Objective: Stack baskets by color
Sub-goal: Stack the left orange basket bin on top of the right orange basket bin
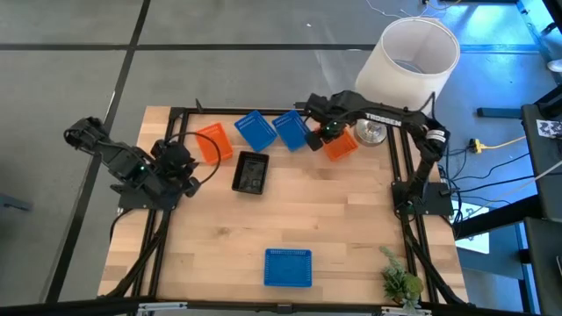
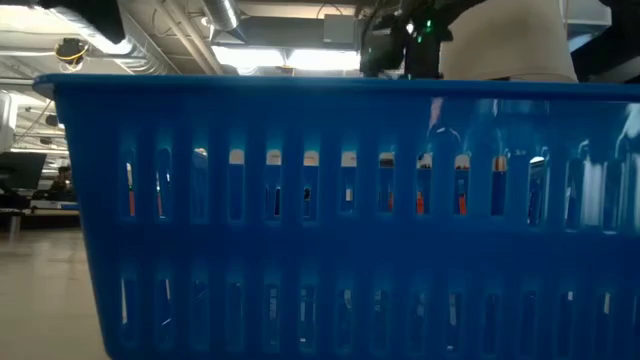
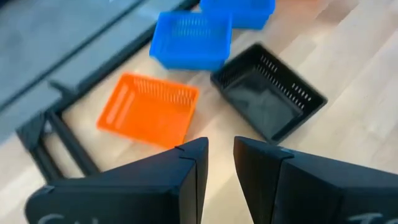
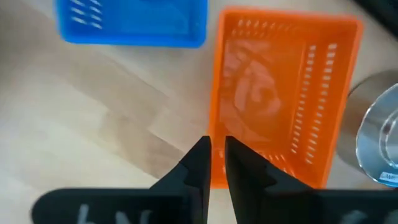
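Note:
Six baskets show on the wooden table. At the far side lie an orange basket [image 1: 211, 143], two blue baskets [image 1: 255, 129] [image 1: 291, 129] and a second orange basket [image 1: 341, 145]. A black basket [image 1: 250, 171] sits nearer the middle. A third blue basket [image 1: 288, 267] rests at the near edge and fills the low view [image 2: 330, 220]. My right gripper [image 4: 217, 152] points down over the right-hand orange basket [image 4: 280, 99], its fingers a narrow gap apart. My left gripper [image 3: 221, 155] hovers open at the table's left, with nothing between its fingers, looking toward the left orange basket [image 3: 149, 109] and the black basket [image 3: 267, 93]. My right gripper has its fingertips over the rim of the orange basket's long wall [image 4: 214, 124], coming from above and pointing down. Whether they touch the wall I cannot tell. The basket lies on the table with its open side up.
A large white lampshade [image 1: 413, 57] stands beyond the table's far right corner, with a shiny metal object [image 1: 371, 132] beside the orange basket. A small green plant [image 1: 399, 281] sits at the near right corner. Black frame rails run along the table's edges.

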`<action>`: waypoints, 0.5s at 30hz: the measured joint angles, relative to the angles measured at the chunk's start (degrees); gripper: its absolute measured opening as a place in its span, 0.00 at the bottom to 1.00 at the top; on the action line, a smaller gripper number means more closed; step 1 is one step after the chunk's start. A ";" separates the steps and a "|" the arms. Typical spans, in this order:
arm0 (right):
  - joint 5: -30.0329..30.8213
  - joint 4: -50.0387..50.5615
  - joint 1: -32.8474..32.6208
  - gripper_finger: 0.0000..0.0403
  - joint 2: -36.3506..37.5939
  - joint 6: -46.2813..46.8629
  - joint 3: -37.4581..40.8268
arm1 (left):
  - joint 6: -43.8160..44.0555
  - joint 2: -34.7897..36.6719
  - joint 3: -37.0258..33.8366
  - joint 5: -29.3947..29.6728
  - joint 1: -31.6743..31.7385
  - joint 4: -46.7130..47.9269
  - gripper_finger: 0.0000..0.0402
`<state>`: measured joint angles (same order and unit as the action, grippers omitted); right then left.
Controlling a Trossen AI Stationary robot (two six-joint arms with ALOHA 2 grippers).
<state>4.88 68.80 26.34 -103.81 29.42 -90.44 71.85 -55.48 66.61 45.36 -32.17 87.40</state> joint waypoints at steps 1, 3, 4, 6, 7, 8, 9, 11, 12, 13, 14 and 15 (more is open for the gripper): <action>-0.01 -0.04 -0.28 0.12 0.79 -0.06 -0.79 | 0.06 0.00 0.00 -1.25 1.33 -0.03 0.17; 0.00 -0.05 -0.91 0.12 2.55 -0.98 -2.45 | 0.97 0.00 0.00 -4.75 4.77 -0.03 0.17; -0.01 -0.08 -1.26 0.12 3.46 -1.42 -3.44 | 1.00 0.00 0.00 -6.99 7.21 -0.03 0.17; 0.01 -0.34 -2.01 0.12 5.02 -2.68 -5.44 | 0.70 0.00 0.00 -10.44 12.43 -0.06 0.17; 0.01 -0.42 -2.28 0.12 5.75 -3.13 -6.41 | 1.40 0.00 0.00 -12.15 15.04 -0.23 0.17; 0.01 -0.53 -2.64 0.12 6.43 -3.94 -7.41 | 2.45 0.00 0.00 -14.05 17.50 -0.66 0.17; 0.01 -0.73 -2.86 0.12 7.17 -4.51 -8.41 | 3.44 0.02 0.00 -15.66 19.96 -1.30 0.17; 0.05 -1.43 -3.46 0.12 8.48 -5.89 -10.36 | 3.85 0.18 0.00 -17.17 24.66 -2.61 0.17; 0.03 -1.71 -3.71 0.12 9.07 -6.71 -11.30 | 3.07 0.22 0.00 -17.84 26.86 -3.31 0.17; 0.04 -1.78 -3.92 0.12 9.49 -7.47 -12.18 | 1.62 0.22 0.00 -19.10 28.95 -4.18 0.17; 0.04 -1.84 -4.21 0.12 9.84 -8.18 -13.09 | -0.79 0.22 0.00 -20.38 31.12 -5.52 0.17; 0.06 -1.83 -4.42 0.12 10.09 -8.87 -13.95 | -4.05 -0.02 0.00 -21.59 33.37 -7.48 0.17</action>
<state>4.94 66.97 21.92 -93.72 20.55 -104.38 67.80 -55.51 66.61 23.78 1.20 79.92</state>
